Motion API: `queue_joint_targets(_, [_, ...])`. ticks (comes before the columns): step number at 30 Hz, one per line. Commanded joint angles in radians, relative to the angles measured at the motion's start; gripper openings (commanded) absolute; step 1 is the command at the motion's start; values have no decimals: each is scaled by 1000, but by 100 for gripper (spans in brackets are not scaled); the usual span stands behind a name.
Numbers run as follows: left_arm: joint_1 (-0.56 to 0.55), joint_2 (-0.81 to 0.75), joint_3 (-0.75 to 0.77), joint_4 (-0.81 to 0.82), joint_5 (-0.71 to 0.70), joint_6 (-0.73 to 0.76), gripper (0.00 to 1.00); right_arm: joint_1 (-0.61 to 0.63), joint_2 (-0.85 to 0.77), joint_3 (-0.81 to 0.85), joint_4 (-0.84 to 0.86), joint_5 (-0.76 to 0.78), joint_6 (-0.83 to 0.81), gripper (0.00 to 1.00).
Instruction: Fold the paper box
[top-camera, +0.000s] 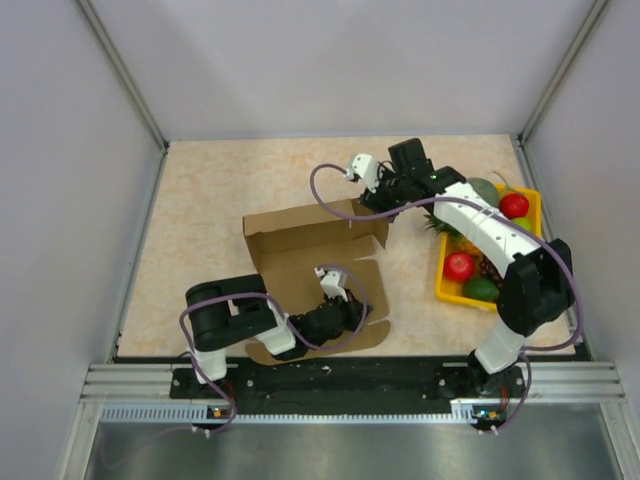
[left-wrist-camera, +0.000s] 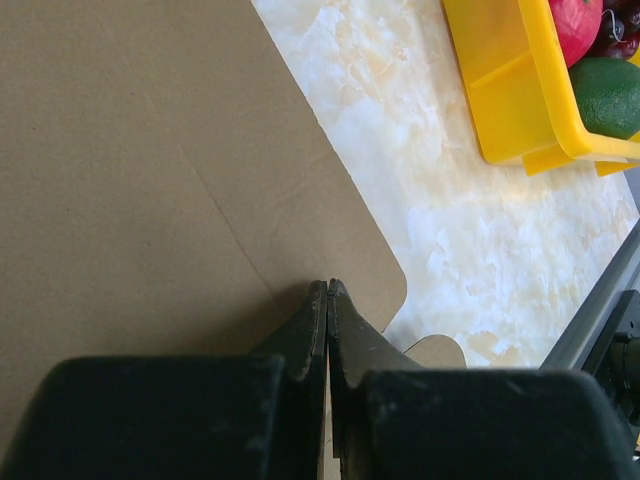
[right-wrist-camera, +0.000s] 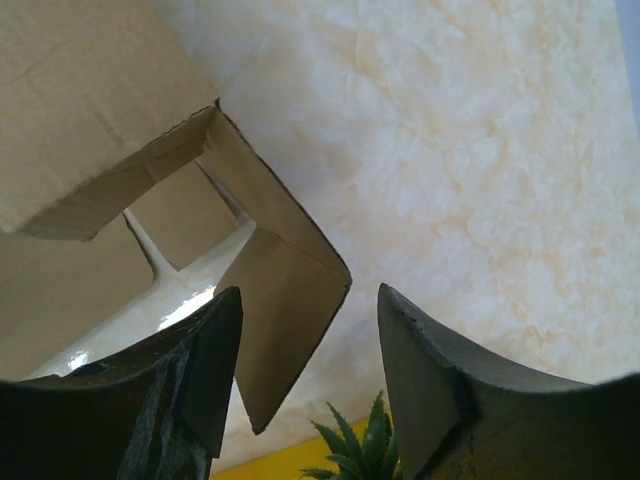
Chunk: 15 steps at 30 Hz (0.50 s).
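The paper box (top-camera: 300, 240) is brown cardboard, partly raised: its back wall stands up and its near panel lies flat on the table. My left gripper (top-camera: 330, 295) is shut, and its closed fingertips (left-wrist-camera: 328, 285) rest on the flat panel (left-wrist-camera: 150, 180) close to its rounded corner. My right gripper (top-camera: 372, 205) is open at the box's far right corner. In the right wrist view a side flap (right-wrist-camera: 285, 290) hangs between the spread fingers (right-wrist-camera: 308, 292), closer to the left one; neither finger grips it.
A yellow tray (top-camera: 440, 280) of fruit stands to the right of the box, holding red apples (top-camera: 459, 266) and a green fruit (top-camera: 481, 288). It shows in the left wrist view (left-wrist-camera: 500, 90). A pineapple crown (right-wrist-camera: 370, 440) shows below the right fingers. Walls surround the table.
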Motion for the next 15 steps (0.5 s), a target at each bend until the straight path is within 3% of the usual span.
queue_joint_targets(1, [0, 20, -14, 10, 12, 10, 0, 2, -4, 62, -13, -73, -77, 56])
queue_joint_targets(5, [2, 16, -11, 2, 14, 13, 0, 15, 35, 79, -13, -85, -77, 53])
queue_joint_targets(8, [2, 16, -11, 4, 15, 11, 0, 34, 53, 91, -13, -74, -72, 44])
queue_joint_targets(9, [2, 14, -11, 2, 15, 13, 0, 35, 58, 91, -13, -70, -65, 35])
queue_joint_targets(15, [2, 10, -11, -2, 14, 14, 0, 49, 47, 87, -31, -32, -7, 11])
